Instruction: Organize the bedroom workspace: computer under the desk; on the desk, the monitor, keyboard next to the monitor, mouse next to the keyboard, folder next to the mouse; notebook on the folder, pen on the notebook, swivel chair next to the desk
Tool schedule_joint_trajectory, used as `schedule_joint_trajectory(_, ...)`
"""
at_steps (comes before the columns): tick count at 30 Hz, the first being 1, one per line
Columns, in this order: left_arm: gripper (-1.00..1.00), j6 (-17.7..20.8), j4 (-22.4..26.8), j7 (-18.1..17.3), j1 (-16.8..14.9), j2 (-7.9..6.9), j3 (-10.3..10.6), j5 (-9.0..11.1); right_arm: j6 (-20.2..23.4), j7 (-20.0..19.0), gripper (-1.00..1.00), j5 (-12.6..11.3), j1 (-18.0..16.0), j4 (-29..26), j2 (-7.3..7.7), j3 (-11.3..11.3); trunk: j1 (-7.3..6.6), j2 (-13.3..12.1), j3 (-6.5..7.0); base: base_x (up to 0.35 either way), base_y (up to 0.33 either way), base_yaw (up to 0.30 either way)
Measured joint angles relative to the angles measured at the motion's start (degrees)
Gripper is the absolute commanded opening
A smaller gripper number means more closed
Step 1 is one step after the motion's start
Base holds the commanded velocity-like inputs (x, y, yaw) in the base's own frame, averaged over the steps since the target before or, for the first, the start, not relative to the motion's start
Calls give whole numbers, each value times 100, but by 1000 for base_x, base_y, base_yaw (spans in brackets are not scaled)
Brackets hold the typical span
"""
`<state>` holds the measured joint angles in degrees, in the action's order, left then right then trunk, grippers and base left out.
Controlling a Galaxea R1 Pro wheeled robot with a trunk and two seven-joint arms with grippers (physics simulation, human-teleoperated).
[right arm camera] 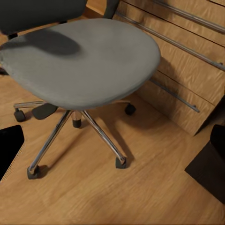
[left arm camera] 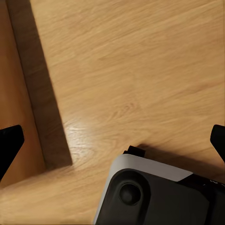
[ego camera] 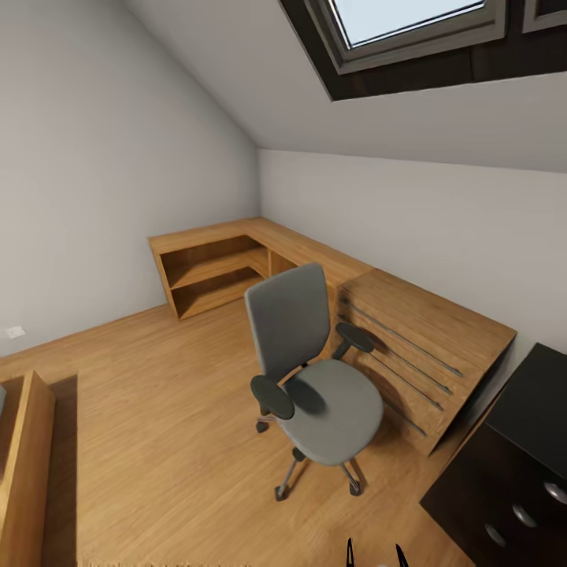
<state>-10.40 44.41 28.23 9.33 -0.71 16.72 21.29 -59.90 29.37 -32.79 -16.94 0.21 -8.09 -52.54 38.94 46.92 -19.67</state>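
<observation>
Head view gives me an attic bedroom with a sloped ceiling and a skylight [ego camera: 409,20] overhead, and the grey swivel chair [ego camera: 315,370] standing on the wooden floor [ego camera: 157,441] just beside an L-shaped wooden desk [ego camera: 331,260] that runs along the far walls. I see the chair's seat bare, its back turned toward the corner, its two black armrests out to either side. The near end of the desk is a drawer block [ego camera: 425,354] with thin metal rails across its face; the far end has open shelves [ego camera: 213,276], and the tabletop carries nothing that I can make out. A dark cabinet [ego camera: 512,465] with curved silver handles sits at the right edge, and a wooden furniture edge [ego camera: 24,465] comes in at the left. From the right wrist camera I look at the chair's seat [right arm camera: 79,61], its chrome star base and castors [right arm camera: 75,136], with the drawer block right behind; the right gripper [right arm camera: 115,145] is spread wide, dark fingertips at both edges of that picture. The left gripper [left arm camera: 117,143] is likewise spread, hanging above the floor over part of the robot's base [left arm camera: 154,192].
</observation>
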Motion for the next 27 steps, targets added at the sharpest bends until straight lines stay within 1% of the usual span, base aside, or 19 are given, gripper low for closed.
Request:
schedule_joint_trajectory(5,100,0,0,0,0,0,0,0,0,-83,100,23,1,3,9,-2,0,0,0,0,0,90)
schedule_joint_trajectory(16,100,3,-2,0,0,0,0,0,0,-112,100,27,1,3,8,-5,0,0,0,0,0,6)
schedule_joint_trajectory(27,100,0,-1,0,0,0,0,0,0,-100,100,17,0,3,-6,-5,0,0,33,0,0,229)
